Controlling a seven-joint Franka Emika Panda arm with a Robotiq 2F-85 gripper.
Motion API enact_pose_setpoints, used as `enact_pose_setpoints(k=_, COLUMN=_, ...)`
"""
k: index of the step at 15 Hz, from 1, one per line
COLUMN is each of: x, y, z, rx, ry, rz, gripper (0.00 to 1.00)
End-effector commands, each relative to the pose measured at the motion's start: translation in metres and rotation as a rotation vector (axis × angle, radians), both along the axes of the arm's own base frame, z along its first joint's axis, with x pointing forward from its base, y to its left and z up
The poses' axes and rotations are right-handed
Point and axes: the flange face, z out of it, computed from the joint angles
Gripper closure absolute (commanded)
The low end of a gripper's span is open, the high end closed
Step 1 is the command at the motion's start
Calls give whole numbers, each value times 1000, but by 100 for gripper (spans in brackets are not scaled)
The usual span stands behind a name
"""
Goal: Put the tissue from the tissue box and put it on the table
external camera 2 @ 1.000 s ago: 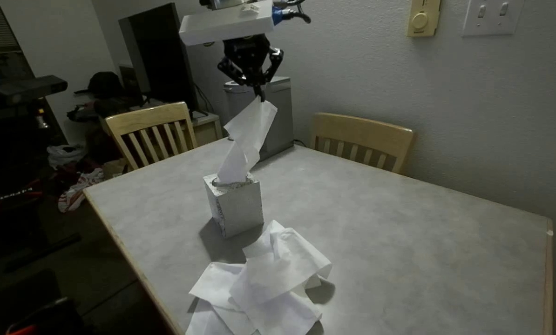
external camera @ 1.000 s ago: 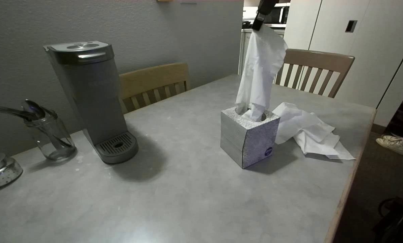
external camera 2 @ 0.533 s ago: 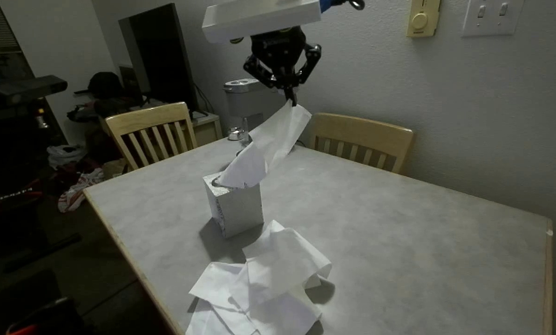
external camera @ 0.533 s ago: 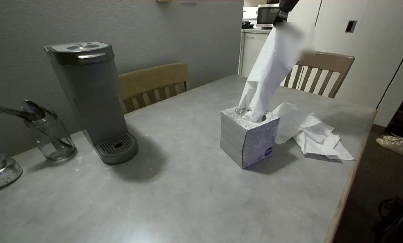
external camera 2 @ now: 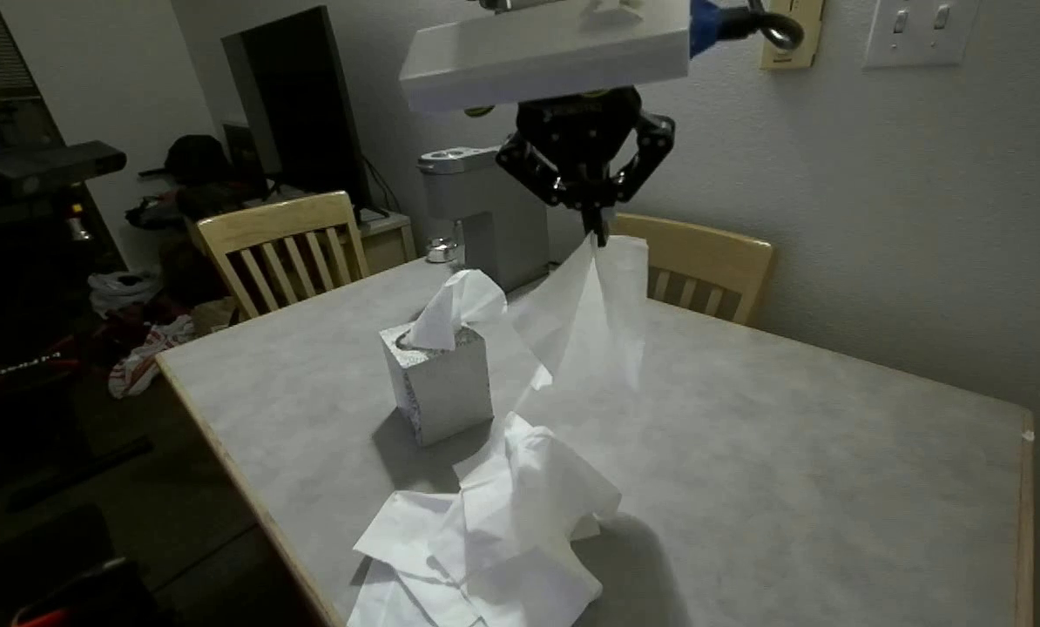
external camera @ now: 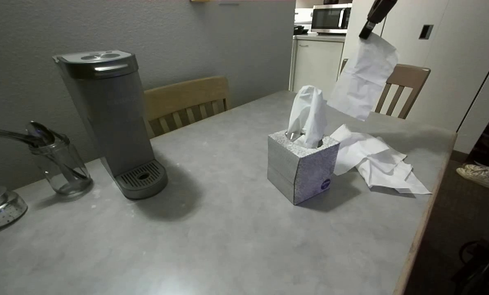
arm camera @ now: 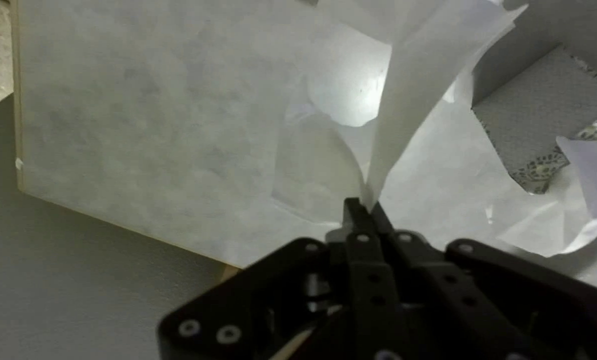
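My gripper (external camera 2: 597, 237) is shut on the top corner of a white tissue (external camera 2: 603, 322), which hangs from it above the table (external camera 2: 790, 435). In the wrist view the tissue (arm camera: 413, 100) is pinched between the fingertips of the gripper (arm camera: 369, 206). In an exterior view the held tissue (external camera: 363, 78) hangs apart from the tissue box (external camera: 316, 176), higher and beyond it. The pale patterned tissue box (external camera 2: 446, 396) stands upright on the table, with another tissue (external camera: 309, 114) sticking out of its slit. The box (arm camera: 543, 110) shows partly in the wrist view.
Several crumpled tissues (external camera 2: 503, 531) lie on the table beside the box. A grey coffee machine (external camera: 113, 119), a glass jar (external camera: 66, 168) with cutlery and a small shaker (external camera: 1, 211) stand along one side. Wooden chairs (external camera 2: 285, 244) stand around the table edges.
My gripper has moved away from the box with the tissue, in an exterior view to the right. The held tissue has come free of the slit; another tissue now stands up there alone.
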Motion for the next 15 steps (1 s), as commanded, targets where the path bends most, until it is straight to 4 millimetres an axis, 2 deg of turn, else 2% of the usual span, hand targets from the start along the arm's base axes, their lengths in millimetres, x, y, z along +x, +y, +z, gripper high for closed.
enact_pose_setpoints(k=1, x=-23, y=-27, z=-17, rx=24, ry=33, rz=-31, gripper=100)
enact_pose_setpoints(k=4, x=-38, y=-30, z=-39, rx=117, ry=51, rz=-60, gripper=100)
enact_pose_setpoints(k=10, x=-53, y=12, z=-116, rx=424, ry=97, rz=-31, gripper=100)
enact_pose_setpoints(k=15, x=-65, y=20, z=-186, rx=549, ry=156, rz=0, gripper=100)
